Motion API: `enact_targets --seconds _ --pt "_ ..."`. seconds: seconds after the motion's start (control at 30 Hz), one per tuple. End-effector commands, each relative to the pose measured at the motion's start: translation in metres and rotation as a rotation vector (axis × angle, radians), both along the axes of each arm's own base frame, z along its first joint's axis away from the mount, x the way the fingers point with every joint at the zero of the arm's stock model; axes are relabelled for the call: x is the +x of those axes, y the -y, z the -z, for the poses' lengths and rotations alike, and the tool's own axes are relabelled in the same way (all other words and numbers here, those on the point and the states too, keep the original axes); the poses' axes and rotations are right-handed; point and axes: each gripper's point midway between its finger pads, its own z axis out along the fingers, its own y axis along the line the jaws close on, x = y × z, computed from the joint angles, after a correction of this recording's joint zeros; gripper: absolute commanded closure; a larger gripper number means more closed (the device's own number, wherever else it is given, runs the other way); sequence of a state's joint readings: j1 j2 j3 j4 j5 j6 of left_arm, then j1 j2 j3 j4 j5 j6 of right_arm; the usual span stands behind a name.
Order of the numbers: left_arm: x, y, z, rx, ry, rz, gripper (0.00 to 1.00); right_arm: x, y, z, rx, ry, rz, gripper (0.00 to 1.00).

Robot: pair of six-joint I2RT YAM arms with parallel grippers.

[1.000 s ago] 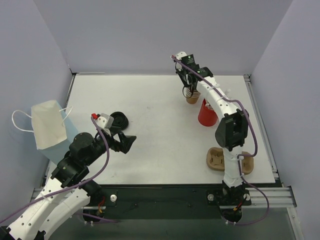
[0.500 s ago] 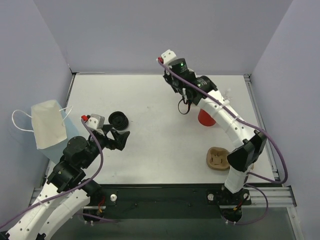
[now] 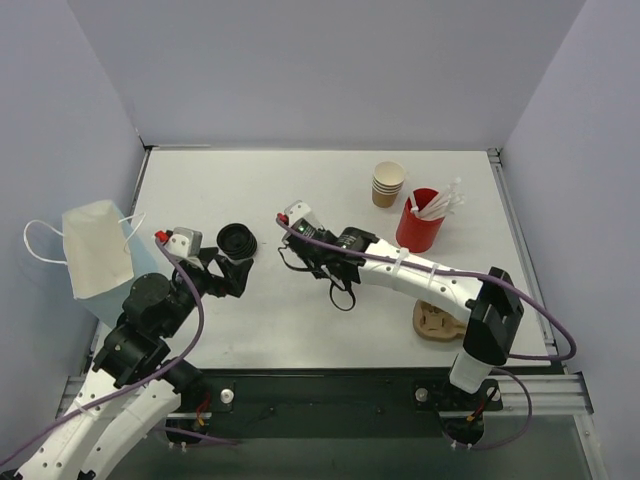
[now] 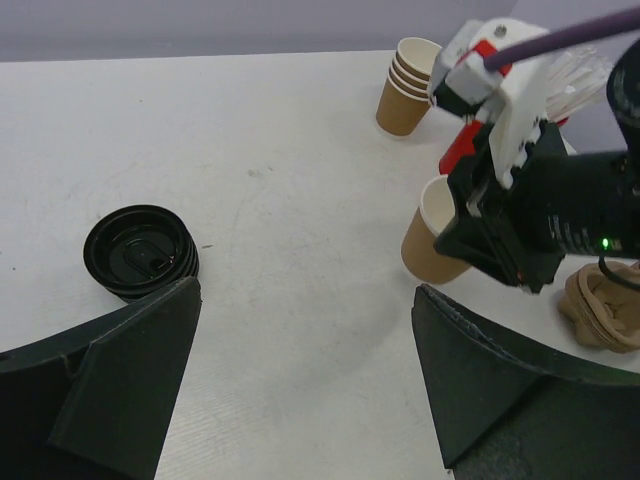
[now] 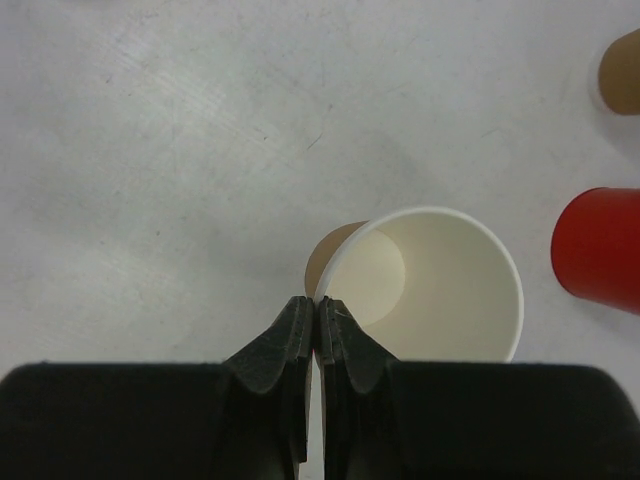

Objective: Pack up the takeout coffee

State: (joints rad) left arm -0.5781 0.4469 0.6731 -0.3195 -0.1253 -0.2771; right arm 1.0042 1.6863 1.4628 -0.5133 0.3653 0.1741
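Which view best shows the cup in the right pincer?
Right wrist: the lidless brown paper cup sits central, rim pinched, white inside open. Left wrist shows its side; the top view hides it beneath the arm.

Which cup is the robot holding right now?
Look at the middle of the white table, where the right gripper pinches a brown paper cup by its rim. It is alone, lidless and white inside, unlike the stack of brown cups and the red cup at the table's far side.

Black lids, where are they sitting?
In the top view the stack of black lids sits on the left part of the table, just beyond the open left gripper.
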Motion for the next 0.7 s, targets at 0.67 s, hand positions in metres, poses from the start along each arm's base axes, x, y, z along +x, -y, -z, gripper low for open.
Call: enact_targets --seconds 0.67 --pt "0.001 -0.014 -0.015 -0.049 0.046 -0.047 0.04 -0.043 -0.04 0.047 -0.012 0.039 0.052 0.9"
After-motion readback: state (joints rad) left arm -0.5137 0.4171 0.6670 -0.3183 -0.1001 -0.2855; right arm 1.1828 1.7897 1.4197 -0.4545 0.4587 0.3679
